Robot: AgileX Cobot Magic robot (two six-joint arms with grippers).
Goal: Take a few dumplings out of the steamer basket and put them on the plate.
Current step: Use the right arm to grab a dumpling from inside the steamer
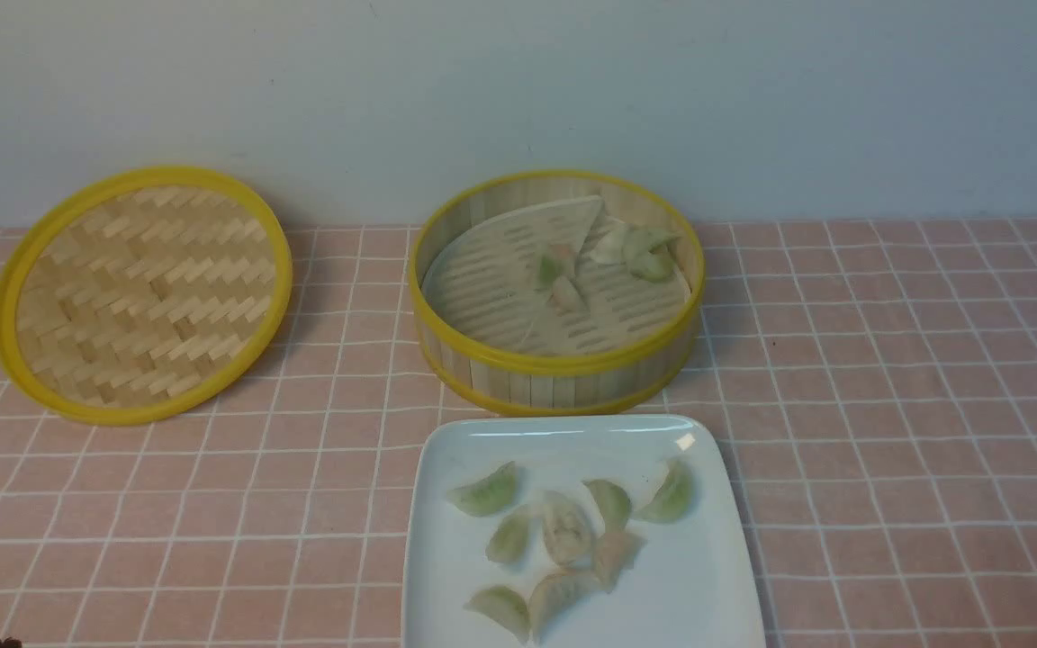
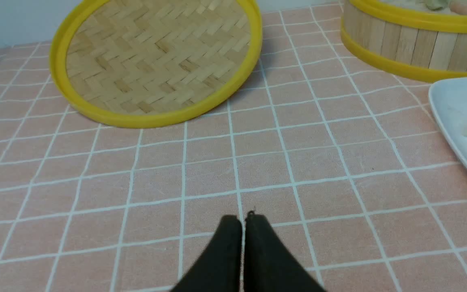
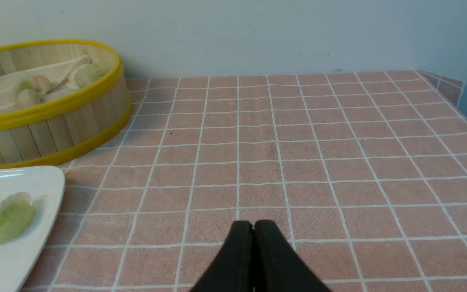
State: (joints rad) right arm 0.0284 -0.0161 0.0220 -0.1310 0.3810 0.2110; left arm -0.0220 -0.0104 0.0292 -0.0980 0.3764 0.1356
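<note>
Sitting just in front of the steamer basket (image 1: 563,382), the plate (image 1: 662,603) keeps the transfer path short. Whether its far edge touches the basket wall cannot be told. About eight dumplings (image 1: 565,531) lie loosely grouped on the plate, and a few more are bunched at the far right of the basket floor. The lid (image 1: 140,292) is set aside on the robot's left, leaving the basket open from above. The left hand (image 2: 243,221) and the right hand (image 3: 253,227) are each closed and empty, low over bare tabletop (image 1: 888,405) on either side. This placement suggests both are parked clear of the ware, with the transfer probably yet to start.
</note>
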